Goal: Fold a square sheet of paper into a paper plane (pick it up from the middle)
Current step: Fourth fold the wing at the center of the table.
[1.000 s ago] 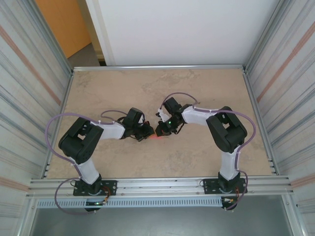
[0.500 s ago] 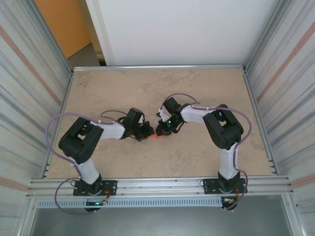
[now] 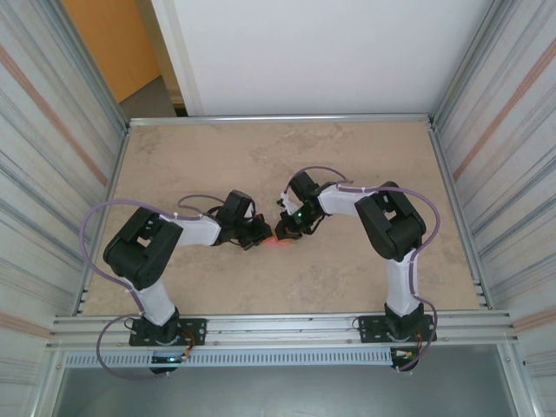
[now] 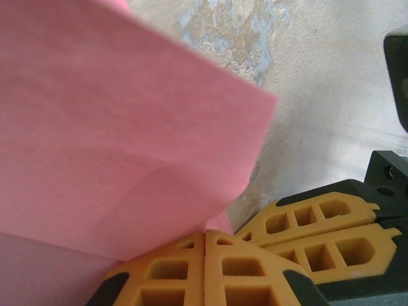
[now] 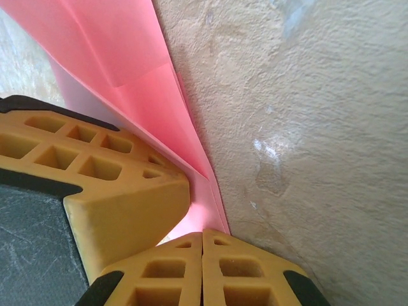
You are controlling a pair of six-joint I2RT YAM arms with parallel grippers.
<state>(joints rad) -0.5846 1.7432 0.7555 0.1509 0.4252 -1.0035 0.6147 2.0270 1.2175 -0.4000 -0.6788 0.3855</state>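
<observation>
The sheet of paper is thin, light and limp. It already carries soft creases and bows upward between the grips, so we judge it will buckle or tear if the hands pull apart, and slip if they slacken. The doubled, creased edge is the stiffest part and the best place to hold, taken near the middle as the task asks.

The left hand is closed, its orange tips pressed together on a lower corner of the sheet. The right hand is likewise clamped, with the folded edge running down into its seam. The two hands sit just beside each other, the left reaching in from 9 o'clock and the right from 2 o'clock. The paper hangs between them, low over the middle of the desk.

Compared with a second ago, the right arm has swung its elbow slightly toward 9 o'clock. Both hands and the paper have stayed put.
</observation>
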